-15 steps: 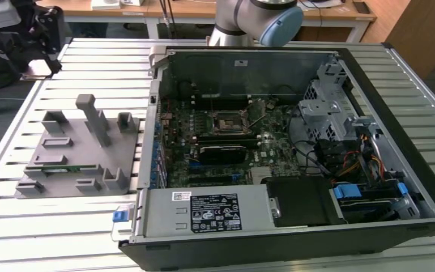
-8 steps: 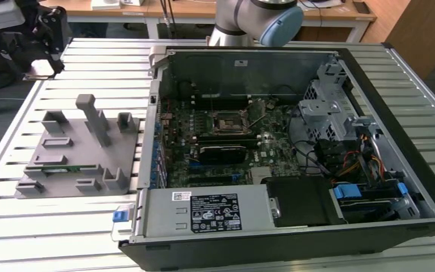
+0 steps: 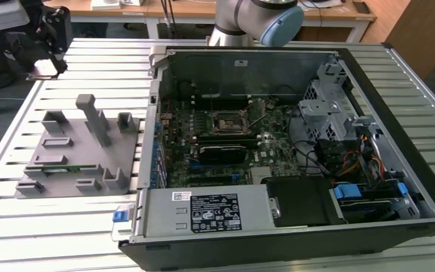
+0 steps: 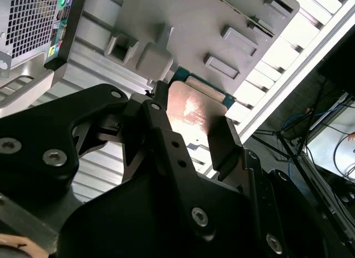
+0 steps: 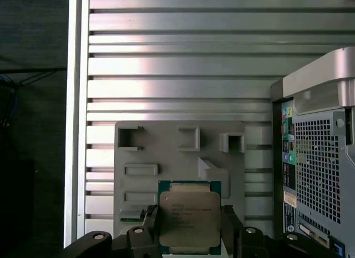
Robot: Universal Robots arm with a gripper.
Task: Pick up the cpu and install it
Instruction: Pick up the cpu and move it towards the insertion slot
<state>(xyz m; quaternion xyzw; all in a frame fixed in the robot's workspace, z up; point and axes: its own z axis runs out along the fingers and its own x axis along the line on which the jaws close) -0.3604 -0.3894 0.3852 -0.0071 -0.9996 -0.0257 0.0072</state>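
Note:
The cpu (image 5: 189, 218) is a small square chip with a silvery metal top and a green rim. My gripper (image 5: 189, 229) is shut on it, one black finger (image 5: 148, 224) on each of two opposite sides. In the second wrist view the cpu (image 4: 191, 109) sits between the same fingers (image 4: 223, 140), lifted clear above the grey fixture (image 4: 211, 25). In the exterior view the gripper (image 3: 45, 67) hangs above the slatted table beyond the fixture (image 3: 74, 153), far from the black socket frame (image 3: 229, 122) on the motherboard.
The open computer case (image 3: 278, 141) takes up the exterior view's right half, with its power supply (image 3: 210, 212) at the front. A narrow green memory stick (image 3: 60, 168) lies in the fixture. The case's rear panel (image 5: 316, 175) stands close beside the fixture. The slatted table (image 5: 177, 69) runs beneath.

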